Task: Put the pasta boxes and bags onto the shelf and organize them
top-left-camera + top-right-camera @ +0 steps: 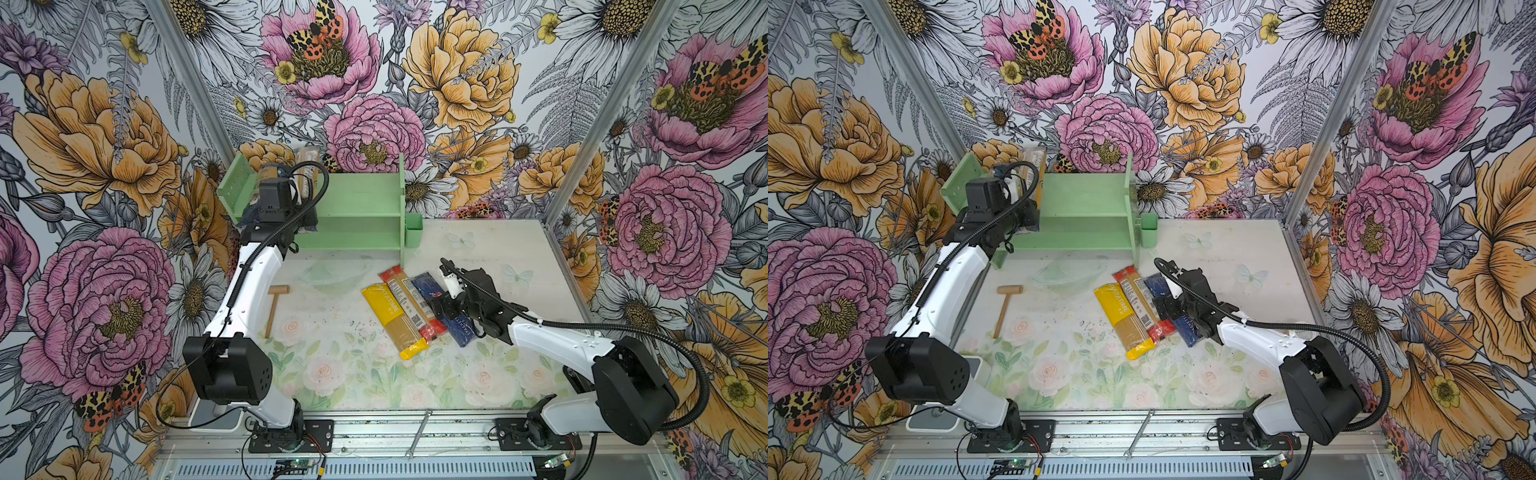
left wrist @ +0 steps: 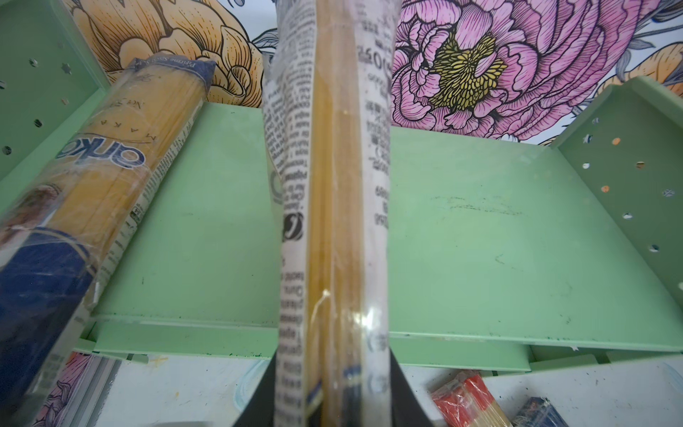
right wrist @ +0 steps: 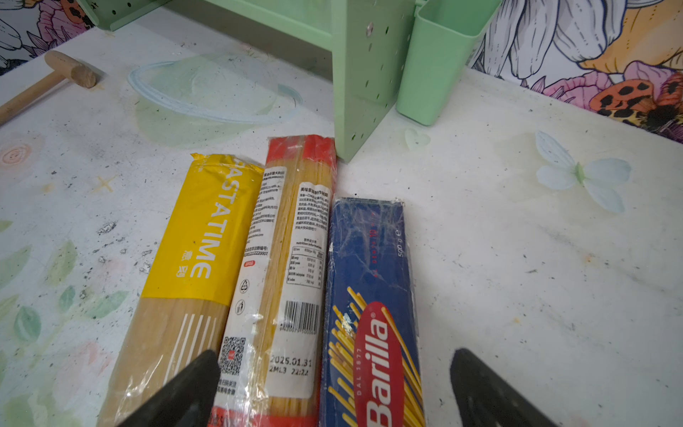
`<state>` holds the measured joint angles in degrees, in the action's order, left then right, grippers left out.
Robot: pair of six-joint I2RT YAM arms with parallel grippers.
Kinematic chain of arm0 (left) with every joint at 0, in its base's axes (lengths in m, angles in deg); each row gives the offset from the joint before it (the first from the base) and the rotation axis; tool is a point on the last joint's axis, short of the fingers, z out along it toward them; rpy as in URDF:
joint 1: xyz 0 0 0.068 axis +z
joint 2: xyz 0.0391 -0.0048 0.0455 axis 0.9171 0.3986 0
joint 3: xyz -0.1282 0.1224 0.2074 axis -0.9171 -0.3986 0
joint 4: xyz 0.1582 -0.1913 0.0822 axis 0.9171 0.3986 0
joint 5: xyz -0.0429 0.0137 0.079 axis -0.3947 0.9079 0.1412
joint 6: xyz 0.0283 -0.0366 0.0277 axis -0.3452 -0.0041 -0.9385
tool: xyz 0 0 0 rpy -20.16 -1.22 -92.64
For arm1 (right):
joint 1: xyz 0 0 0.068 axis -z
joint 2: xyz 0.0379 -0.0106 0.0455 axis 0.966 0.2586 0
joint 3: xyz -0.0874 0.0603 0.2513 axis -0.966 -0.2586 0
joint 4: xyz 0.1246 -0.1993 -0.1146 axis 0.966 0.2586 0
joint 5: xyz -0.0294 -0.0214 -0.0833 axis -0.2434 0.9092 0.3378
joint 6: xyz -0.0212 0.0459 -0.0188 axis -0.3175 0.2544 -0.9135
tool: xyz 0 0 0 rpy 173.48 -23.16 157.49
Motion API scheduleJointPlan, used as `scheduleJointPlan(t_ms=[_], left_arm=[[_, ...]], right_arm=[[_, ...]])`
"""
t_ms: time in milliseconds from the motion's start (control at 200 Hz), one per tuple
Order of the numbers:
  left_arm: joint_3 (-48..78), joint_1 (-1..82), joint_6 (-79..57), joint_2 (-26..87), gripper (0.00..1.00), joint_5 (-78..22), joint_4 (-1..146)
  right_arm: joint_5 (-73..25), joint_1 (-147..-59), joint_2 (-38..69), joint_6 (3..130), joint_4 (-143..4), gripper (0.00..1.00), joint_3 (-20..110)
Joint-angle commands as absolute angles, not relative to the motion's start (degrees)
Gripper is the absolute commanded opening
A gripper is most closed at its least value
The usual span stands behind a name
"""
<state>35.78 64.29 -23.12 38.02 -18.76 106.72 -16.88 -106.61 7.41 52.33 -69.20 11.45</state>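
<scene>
At the upper left of a top view, the shelf stands against the back wall with the left arm reaching into its left end. In the left wrist view the left gripper is clamped on the lower end of a clear spaghetti bag. This bag's long axis runs straight away from the gripper, front to back across the top tier, and its far end pokes past the back edge. Just to its left in that view, a second clear bag with a blue end leans at an angle in the shelf's left corner, apart from the held one. The tier to the right of the held bag is bare.

In front of the shelf on the table lie a wooden mallet and a clear bowl, neither part of the job. Right of centre, three packs lie side by side and touching: a yellow bag, a red-ended bag and a blue box. Their long axes are parallel, running from the shelf's right post down toward the lower right.

The right gripper hovers over their near ends, jaws spread wide and empty. It straddles the box and part of the red-ended bag, so its opening crosses their narrow width. The right arm is clearly the nearer one for these three.
</scene>
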Motion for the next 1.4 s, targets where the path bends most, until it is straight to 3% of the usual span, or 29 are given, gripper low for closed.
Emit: scheduleJointPlan(t_ms=[0,490,1396], left_arm=[[40.77,64.54,-22.14,37.35,0.0,-20.62,95.27],[46.76,64.6,-21.84,43.35,0.0,-22.68,95.53],[45.75,64.22,-20.6,46.12,0.03,-22.88,96.23]], right_arm=[[-15.96,-107.02,6.28,52.42,-69.88,0.99,10.98],[-15.55,-106.98,6.12,51.49,-69.01,0.99,10.84],[-14.75,-106.76,4.42,51.02,-68.97,0.99,8.81]])
